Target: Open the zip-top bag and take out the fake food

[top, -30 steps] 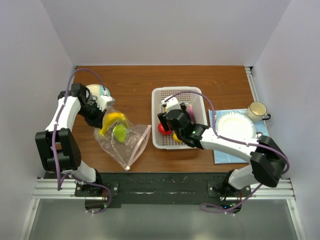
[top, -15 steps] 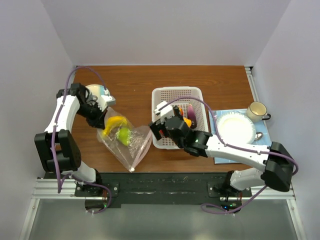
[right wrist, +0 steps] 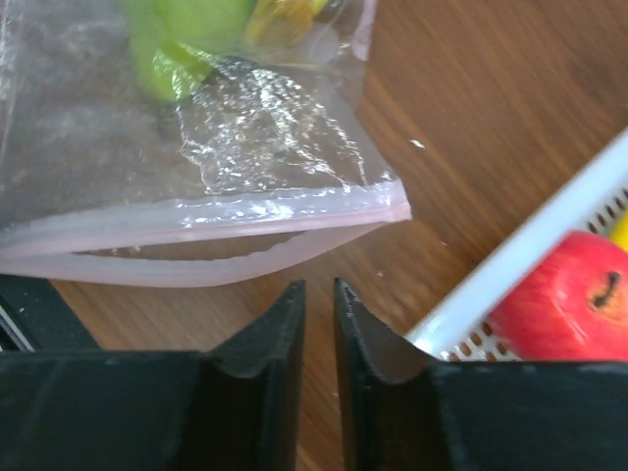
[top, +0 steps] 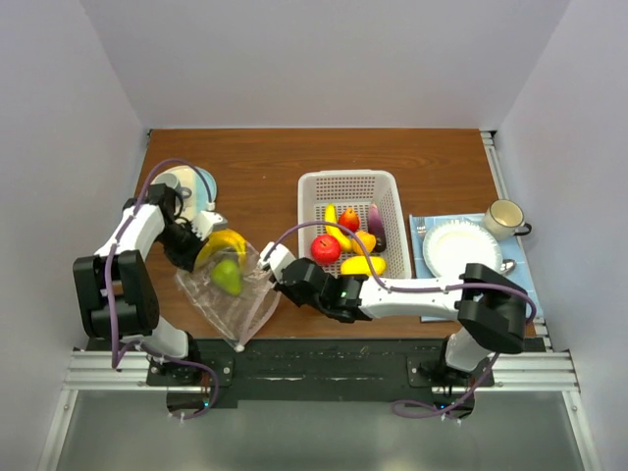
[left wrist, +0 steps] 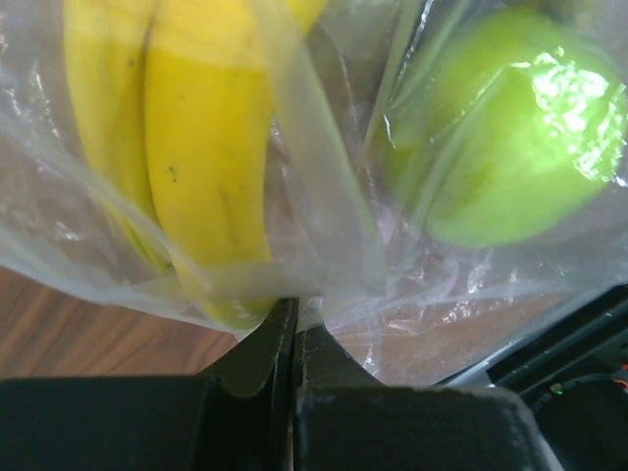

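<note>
**Bag mouth parted, right gripper at its lip**

The bag (top: 235, 304) lies on the left half of the table (top: 265, 167), between the left arm and the basket (top: 304, 196). Its near corner reaches almost to the table's front edge. The left gripper (left wrist: 294, 329) is pressed together on a fold of the bag's plastic, just below the banana (left wrist: 196, 147) and green fruit (left wrist: 500, 128), both inside the bag.

The zipper strip (right wrist: 245, 211) faces the basket, and its two lips stand apart in a narrow slit. The right gripper (right wrist: 319, 294) sits just short of that edge over bare wood. Its fingers are almost together with nothing between them.

The basket rim (right wrist: 510, 275) is close on the right, with a red fruit (right wrist: 569, 294) behind it. Only a narrow strip of wood lies between bag and basket. The far part of the table is bare.
</note>
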